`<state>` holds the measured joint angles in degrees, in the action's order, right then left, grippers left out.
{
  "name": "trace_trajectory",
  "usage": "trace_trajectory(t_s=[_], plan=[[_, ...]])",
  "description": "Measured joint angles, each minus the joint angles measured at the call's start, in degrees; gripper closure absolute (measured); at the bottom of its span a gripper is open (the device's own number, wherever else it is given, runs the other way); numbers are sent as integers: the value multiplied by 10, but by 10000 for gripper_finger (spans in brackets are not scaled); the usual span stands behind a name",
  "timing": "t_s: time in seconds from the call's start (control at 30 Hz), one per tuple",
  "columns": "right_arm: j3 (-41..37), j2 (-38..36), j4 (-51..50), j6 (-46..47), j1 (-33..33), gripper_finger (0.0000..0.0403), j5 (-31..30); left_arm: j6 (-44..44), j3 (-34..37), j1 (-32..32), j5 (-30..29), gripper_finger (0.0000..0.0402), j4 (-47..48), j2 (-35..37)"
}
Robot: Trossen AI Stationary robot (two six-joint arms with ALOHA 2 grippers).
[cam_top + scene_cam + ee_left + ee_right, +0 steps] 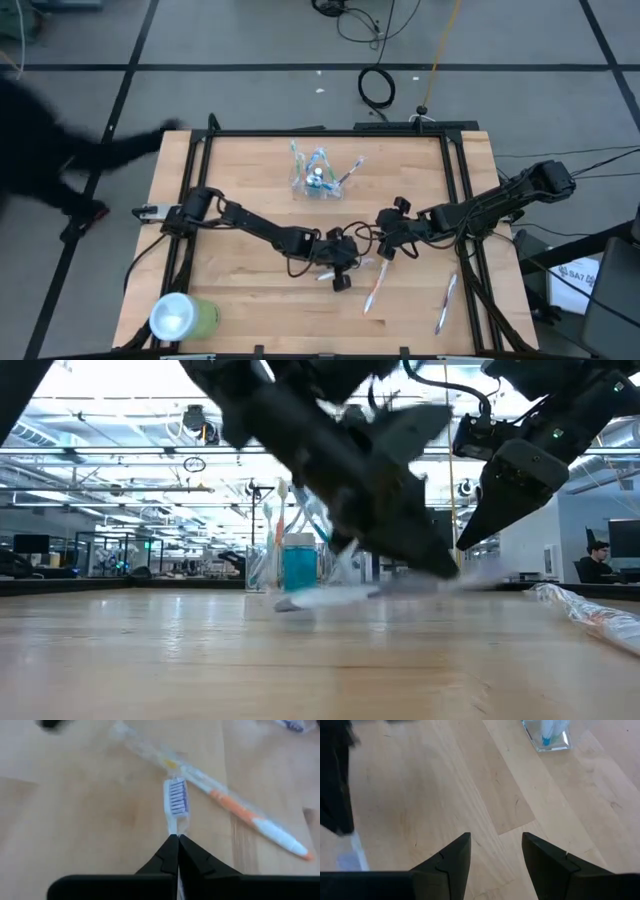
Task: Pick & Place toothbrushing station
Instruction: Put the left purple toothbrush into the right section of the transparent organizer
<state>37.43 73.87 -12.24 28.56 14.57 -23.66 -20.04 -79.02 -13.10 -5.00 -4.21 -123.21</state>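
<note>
Toothbrush (176,802) pinched just below its head by the closed left hand (177,840), well short of the clear cup (318,182). Thin grip; may pivot or slip on lifting. Right hand (496,851) nearby, open, empty.

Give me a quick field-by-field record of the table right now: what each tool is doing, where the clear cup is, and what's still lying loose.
left tool: shut on a wrapped toothbrush, mid-table
right tool: open, holding nothing, beside the left one
clear cup: far side of table, centre, several brushes already in it
loose toothbrushes: orange-handled one next to the gripped brush; another nearer the right front edge
green cup: front left corner
person: beyond the table's left far corner
</note>
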Motion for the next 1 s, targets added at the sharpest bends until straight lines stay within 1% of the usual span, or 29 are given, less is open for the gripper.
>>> trace_trajectory(t_s=[0.2,0.27,0.4,0.53,0.6,0.73,0.77,0.83,0.9,1.0], plan=[[0,0,1,-12,0,234,0,25,0,-28,-108,398,116,82],[0,0,1,-12,0,234,0,24,0,-40,-167,399,162,113],[0,0,4,-12,0,234,0,18,0,-66,-311,400,252,170],[0,0,6,-12,0,234,0,14,0,-80,-410,400,309,219],[0,0,9,-9,0,234,0,-10,0,-82,-459,400,345,239],[0,0,8,-9,0,234,0,-118,0,-78,-561,401,438,266],[0,0,9,-9,0,234,0,-136,0,-78,-577,401,458,268],[0,0,9,-9,0,234,0,-150,0,-73,-588,401,482,270],[0,0,9,-9,0,234,0,-150,0,-65,-595,401,497,279],[0,0,9,-9,0,234,0,-132,0,-44,-602,401,496,305]])
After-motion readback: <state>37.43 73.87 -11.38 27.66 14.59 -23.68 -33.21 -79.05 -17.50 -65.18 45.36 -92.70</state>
